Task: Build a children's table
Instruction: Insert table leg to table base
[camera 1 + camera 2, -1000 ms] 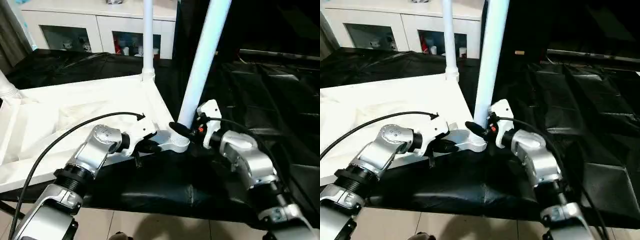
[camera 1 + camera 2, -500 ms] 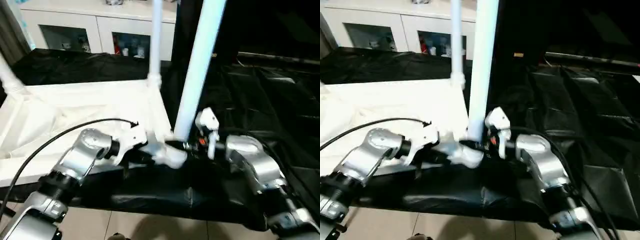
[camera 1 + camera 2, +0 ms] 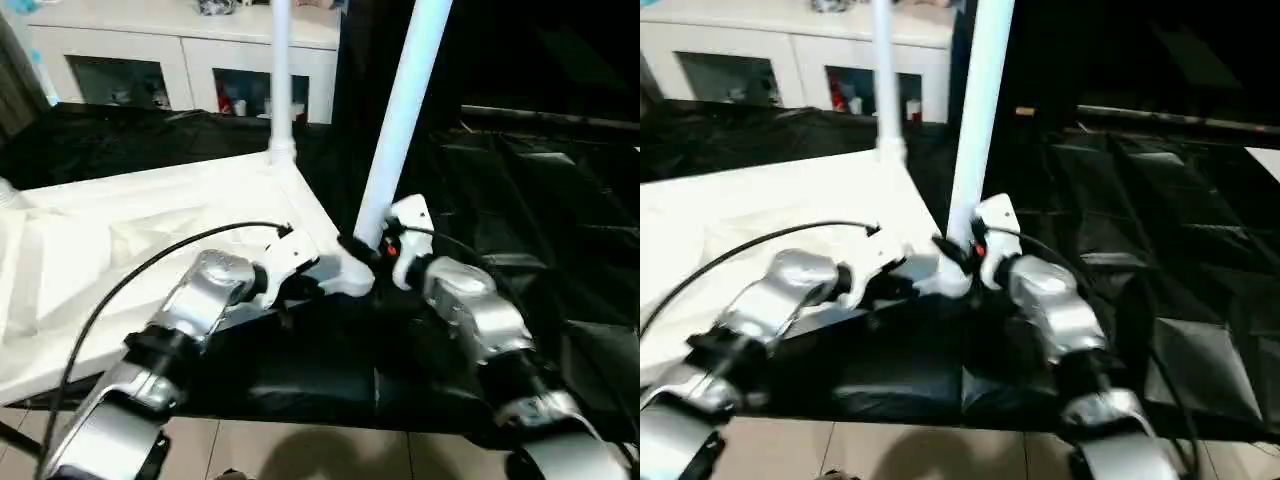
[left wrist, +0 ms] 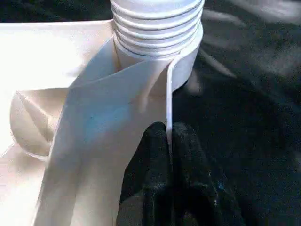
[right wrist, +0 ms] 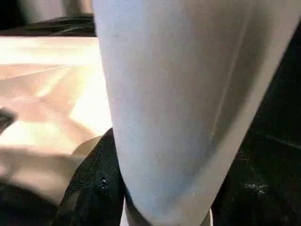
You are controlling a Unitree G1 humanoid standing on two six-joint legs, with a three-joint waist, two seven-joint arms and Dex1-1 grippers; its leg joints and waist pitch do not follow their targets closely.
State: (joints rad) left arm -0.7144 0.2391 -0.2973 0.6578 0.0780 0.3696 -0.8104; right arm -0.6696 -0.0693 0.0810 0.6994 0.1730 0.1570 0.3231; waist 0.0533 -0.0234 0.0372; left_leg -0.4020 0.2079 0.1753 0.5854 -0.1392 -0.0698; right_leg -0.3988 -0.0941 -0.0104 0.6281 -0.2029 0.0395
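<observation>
The white table top (image 3: 150, 230) lies upside down on a black-covered surface. One white leg (image 3: 280, 70) stands upright in its far corner socket. A second leg (image 3: 400, 120) rises tilted from the near right corner socket (image 3: 350, 278). My right gripper (image 3: 365, 248) is shut on this leg just above the socket, and in the right wrist view the leg (image 5: 178, 103) has a black finger (image 5: 94, 183) against it. My left gripper (image 3: 305, 285) is shut on the top's thin rim (image 4: 168, 94) beside the ribbed socket (image 4: 157, 23), its fingertips (image 4: 153, 141) pinching the edge.
A white cabinet (image 3: 180, 60) with glass-front shelves stands behind. Black sheeting (image 3: 520, 200) covers the surface to the right. Tiled floor (image 3: 300, 450) shows past the near edge. A black cable (image 3: 130, 280) loops over my left forearm.
The whole view has swung and tilted. Both grippers keep their holds, and the near leg stays in its corner socket.
</observation>
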